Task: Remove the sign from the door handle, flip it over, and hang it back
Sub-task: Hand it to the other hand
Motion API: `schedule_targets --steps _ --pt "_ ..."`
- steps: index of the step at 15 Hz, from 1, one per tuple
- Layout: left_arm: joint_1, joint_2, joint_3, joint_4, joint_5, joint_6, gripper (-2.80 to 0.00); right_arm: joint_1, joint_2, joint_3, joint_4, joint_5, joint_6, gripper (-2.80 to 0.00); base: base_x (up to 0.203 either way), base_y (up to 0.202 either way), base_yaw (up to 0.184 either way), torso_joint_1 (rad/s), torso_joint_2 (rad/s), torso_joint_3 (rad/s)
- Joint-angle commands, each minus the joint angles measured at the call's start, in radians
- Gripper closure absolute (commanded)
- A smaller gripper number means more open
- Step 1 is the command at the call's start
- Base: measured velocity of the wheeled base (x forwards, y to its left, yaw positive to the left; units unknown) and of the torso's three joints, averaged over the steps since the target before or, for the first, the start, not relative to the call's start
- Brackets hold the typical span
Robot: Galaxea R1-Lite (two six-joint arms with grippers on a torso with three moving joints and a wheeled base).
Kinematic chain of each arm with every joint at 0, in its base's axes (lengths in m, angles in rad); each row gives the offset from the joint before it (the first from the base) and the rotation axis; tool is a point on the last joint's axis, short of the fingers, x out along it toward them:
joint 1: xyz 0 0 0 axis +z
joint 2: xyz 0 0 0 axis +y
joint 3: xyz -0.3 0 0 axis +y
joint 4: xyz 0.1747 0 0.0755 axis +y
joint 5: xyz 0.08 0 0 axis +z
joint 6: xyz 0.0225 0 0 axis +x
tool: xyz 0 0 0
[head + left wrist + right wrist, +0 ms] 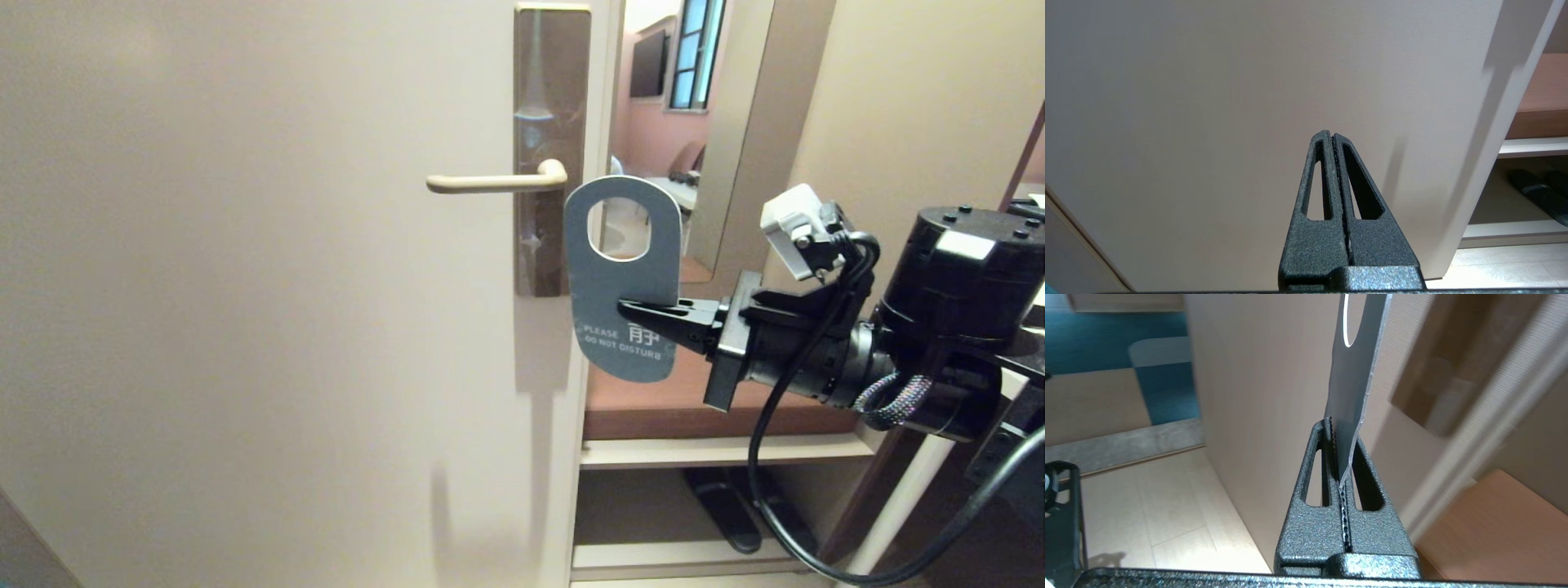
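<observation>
On my left, the left gripper [1333, 136] sits parked facing the cream door [245, 286], its fingers pressed together on nothing. Further right, the door handle [498, 183] is bare. Just past its curved end, off the lever, I hold the sign [624, 278] upright, blue-grey face toward me, with the right gripper [633, 310] clamped on its lower half.

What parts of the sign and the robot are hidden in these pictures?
- Flat blue-grey door sign: its other face is turned away in the head view and edge-on in the right wrist view.
- Right hand: its far finger sits behind the sign.
- Left hand: outside the head view.
</observation>
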Motion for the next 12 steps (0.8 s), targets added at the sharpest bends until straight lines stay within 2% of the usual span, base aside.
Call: schedule_targets --steps 1,4,8,11,12 --pt "0.000 0.001 0.000 0.000 0.001 0.000 0.00 -0.039 -0.081 0.056 -0.005 0.002 -0.004 0.00 0.000 0.000 0.000 0.000 0.00 0.000" --pt "0.001 0.001 0.000 0.000 0.001 0.000 0.00 -0.109 -0.161 0.133 -0.005 -0.019 -0.015 0.00 0.000 0.000 0.000 0.000 0.00 0.000" --pt "0.001 0.001 0.000 0.000 0.001 0.000 0.00 -0.185 -0.280 0.242 -0.011 -0.119 -0.058 0.00 0.000 0.000 0.000 0.000 0.00 0.000" --pt "0.000 0.001 0.000 0.000 0.001 0.000 0.00 -0.203 -0.408 0.391 -0.012 -0.170 -0.065 0.00 0.000 0.000 0.000 0.000 0.00 0.000" --pt "0.000 0.001 0.000 0.000 0.001 0.000 0.00 -0.235 -0.460 0.439 -0.010 -0.175 -0.066 0.00 0.000 0.000 0.000 0.000 0.00 0.000"
